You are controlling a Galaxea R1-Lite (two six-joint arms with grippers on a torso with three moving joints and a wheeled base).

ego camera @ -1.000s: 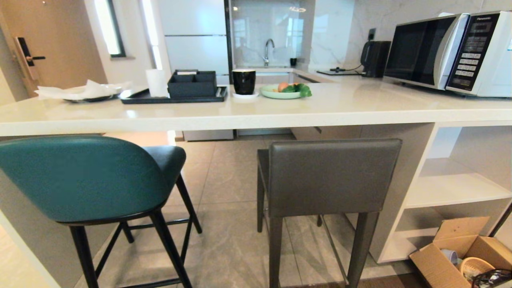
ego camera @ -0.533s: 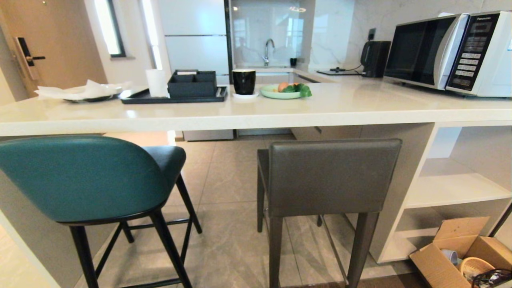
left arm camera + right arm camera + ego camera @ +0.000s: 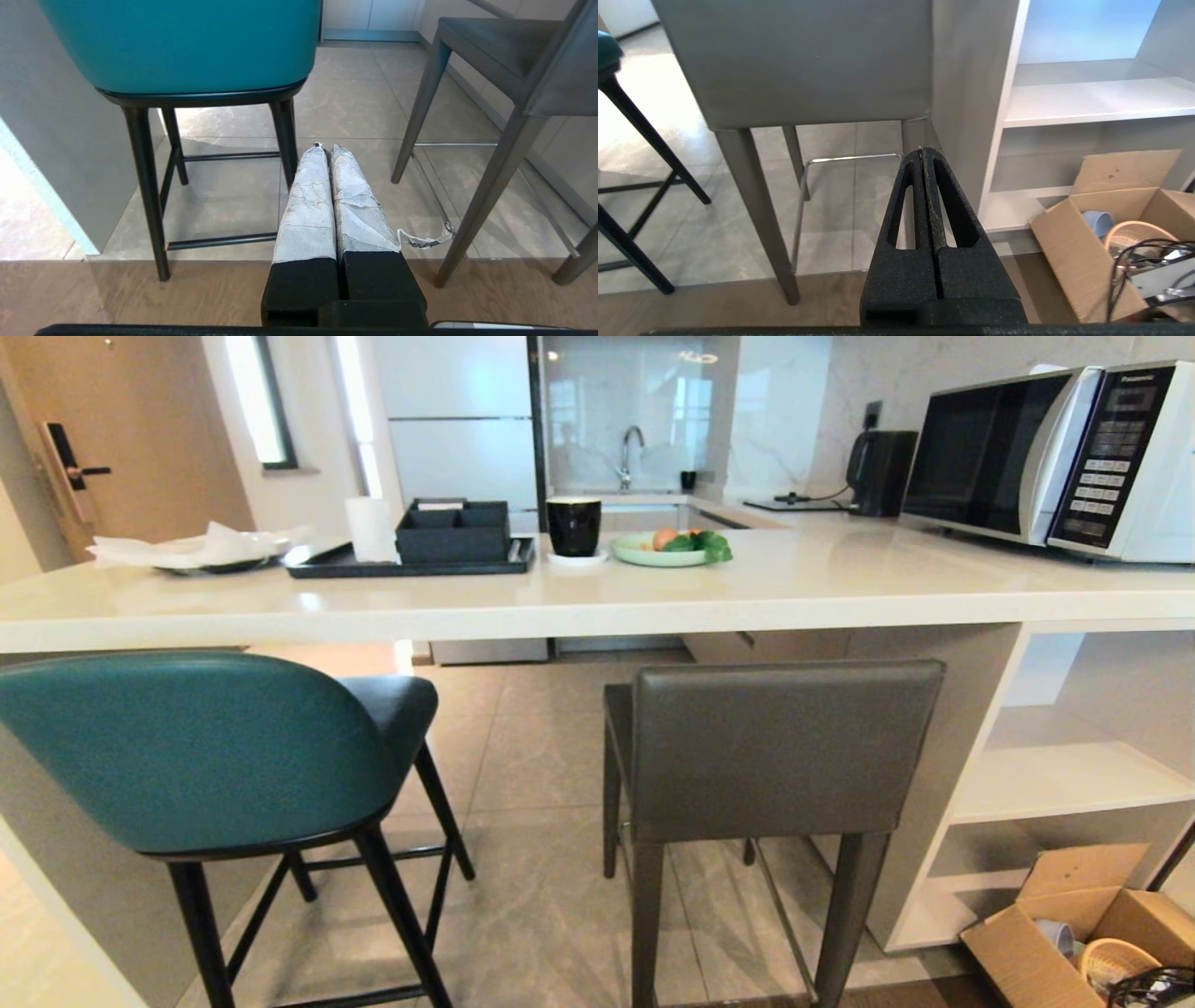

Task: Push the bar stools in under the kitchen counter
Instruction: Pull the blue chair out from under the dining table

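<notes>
The teal stool (image 3: 201,756) is standing at the left, with its curved back turned toward the robot and its seat only partly under the edge of the desk (image 3: 597,602). Its thin black legs are spreading outward, so a push given high on the back could tip it forward instead of sliding it, and a push off the middle could turn it toward the slab side panel (image 3: 56,887) just beside it. The left gripper (image 3: 325,148) is hanging low behind this stool, near the legs and not touching them; its taped fingers (image 3: 306,205) are pressed together with nothing between them. A strip of loose tape is hanging from one of them and could catch on a leg.

The grey stool (image 3: 780,751) is standing to the right, also with its back to the robot and not pushed in. Its right side is standing near the desk's inner panel (image 3: 943,775), so a crooked push could drive a leg against that panel. The right gripper (image 3: 923,150) is waiting behind it, apart from the back, with its black fingers (image 3: 908,205) closed on nothing.

Further right, an open cardboard box (image 3: 1074,924) with cables is lying on the floor by the shelf cubbies (image 3: 1064,775); I judge the base or arm could knock it while moving forward.
</notes>
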